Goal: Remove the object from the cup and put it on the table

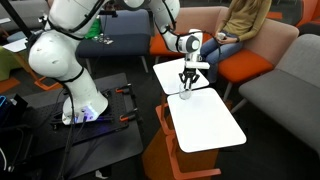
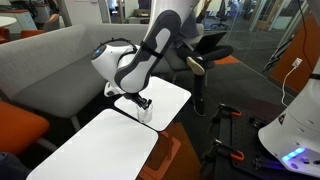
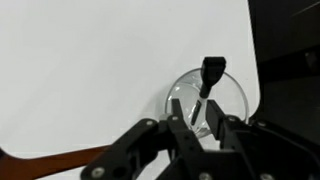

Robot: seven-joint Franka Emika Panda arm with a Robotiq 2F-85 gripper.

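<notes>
A small clear glass cup stands on the white table near its rounded corner. A slim object with a black top leans inside it. My gripper hangs just above the cup with its fingers on either side of the object's thin stem. A gap shows on both sides, so it looks open. In both exterior views the gripper points down at a slant over the cup, near the seam between the two white panels.
Orange-and-grey sofa seats surround the table. A person sits on the far sofa. The robot base stands on a black platform beside the table. The table's orange base shows below.
</notes>
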